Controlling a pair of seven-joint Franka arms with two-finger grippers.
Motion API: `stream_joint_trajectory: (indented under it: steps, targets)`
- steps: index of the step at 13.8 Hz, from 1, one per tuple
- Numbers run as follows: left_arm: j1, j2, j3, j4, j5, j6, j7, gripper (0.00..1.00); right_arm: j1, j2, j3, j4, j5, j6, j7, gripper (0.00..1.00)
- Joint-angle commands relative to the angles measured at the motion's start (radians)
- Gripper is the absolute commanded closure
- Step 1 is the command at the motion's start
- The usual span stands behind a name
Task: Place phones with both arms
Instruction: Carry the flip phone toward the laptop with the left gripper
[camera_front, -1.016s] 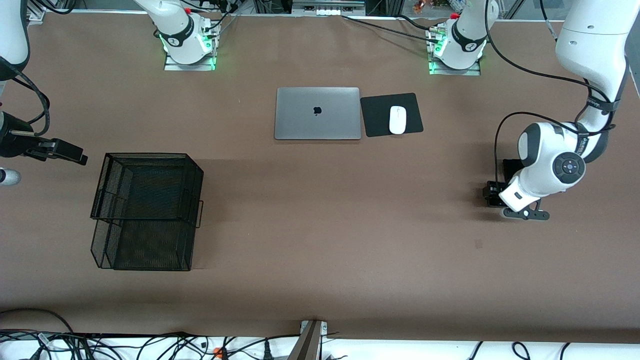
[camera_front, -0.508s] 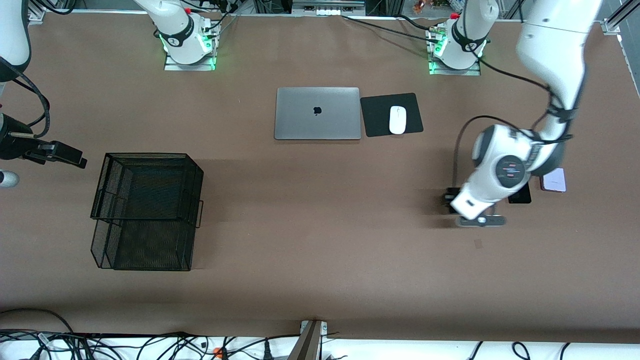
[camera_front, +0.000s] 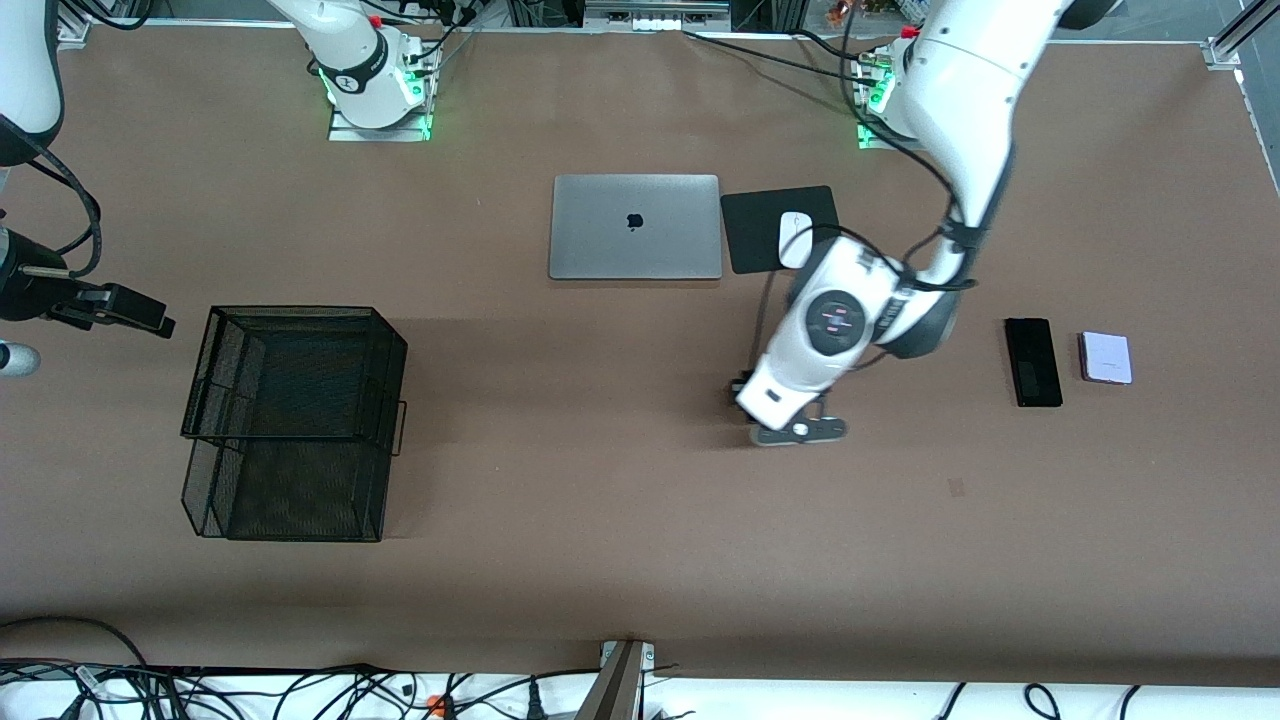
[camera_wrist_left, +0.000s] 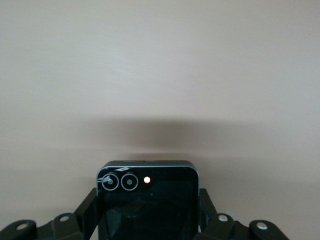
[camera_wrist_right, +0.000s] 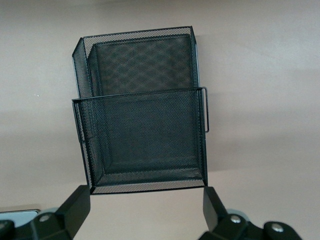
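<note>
The left gripper (camera_front: 745, 392) hangs over bare table (camera_front: 600, 560) near the middle, nearer to the front camera than the mouse pad (camera_front: 760, 215). In the left wrist view its fingers (camera_wrist_left: 87, 212) are pressed against the edges of the small black phone (camera_wrist_left: 147, 200), which it holds flat above the table, camera lenses facing up.

The long black phone (camera_front: 1033, 361) lies flat on the table toward the left arm's end. The pale lavender phone (camera_front: 1105, 357) lies just beside it, closer still to that end; the two are apart, not touching.

The right gripper (camera_wrist_right: 145, 210) waits at the right arm's end of the table with its fingers (camera_wrist_right: 75, 205) spread wide and nothing between them. The black mesh basket (camera_front: 205, 420) stands on the table near it.

A closed silver laptop (camera_front: 635, 227) and a white mouse (camera_front: 792, 228) on the mouse pad lie nearer the arm bases.
</note>
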Motion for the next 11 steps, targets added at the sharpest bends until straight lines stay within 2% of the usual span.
stream_joint_trajectory:
  steps: [1, 5, 10, 11]
  targets:
    - [-0.102, 0.111, 0.018, 0.155, -0.021, -0.034, -0.058, 1.00, 0.000, 0.001, 0.000, 0.008, 0.005, 0.003, 0.003, 0.00]
    - [-0.202, 0.247, 0.021, 0.332, -0.018, -0.033, -0.144, 1.00, 0.000, 0.001, 0.000, 0.006, 0.000, 0.003, 0.003, 0.00]
    - [-0.266, 0.258, 0.034, 0.361, -0.011, -0.024, -0.147, 1.00, 0.000, 0.003, 0.000, 0.006, -0.003, 0.003, 0.003, 0.00]
    - [-0.268, 0.258, 0.034, 0.361, -0.011, -0.024, -0.148, 0.75, 0.000, 0.004, 0.000, 0.006, -0.003, 0.001, 0.003, 0.00]
